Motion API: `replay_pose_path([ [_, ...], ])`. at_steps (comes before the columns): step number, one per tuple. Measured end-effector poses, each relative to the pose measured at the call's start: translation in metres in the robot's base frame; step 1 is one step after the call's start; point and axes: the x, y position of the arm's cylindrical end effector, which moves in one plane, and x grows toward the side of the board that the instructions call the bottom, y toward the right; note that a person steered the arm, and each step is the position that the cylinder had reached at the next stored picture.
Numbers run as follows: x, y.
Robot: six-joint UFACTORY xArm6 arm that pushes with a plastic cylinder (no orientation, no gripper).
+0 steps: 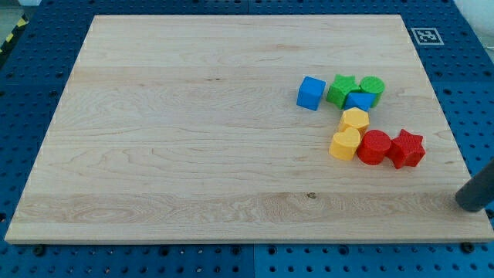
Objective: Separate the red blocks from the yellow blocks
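Right now my tip point(468, 204) sits w/o jaws, apart from red cylinder point(374, 147) touching yellow heart point(345, 144), lined up to push.

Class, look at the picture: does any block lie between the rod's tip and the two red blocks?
No. My tip sits toward the view's bottom right, with only bare board between it and the red star block; the red round block lies just beyond.

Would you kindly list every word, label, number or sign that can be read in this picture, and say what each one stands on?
No readable words, letters or numbers anywhere.
One sign only: a black-and-white square marker, a coded pattern without text, on the blue table just off the board's corner in the view's top right.
The coloured blocks carry no print, and neither does the blue perforated table.
My tip bears no label.
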Motion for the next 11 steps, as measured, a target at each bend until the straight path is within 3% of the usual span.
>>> replay_pose_path([
  [2,-0.065,0.010],
  [3,-0.076,0.003],
  [7,-0.078,-0.085],
  [11,-0.059,-0.101],
])
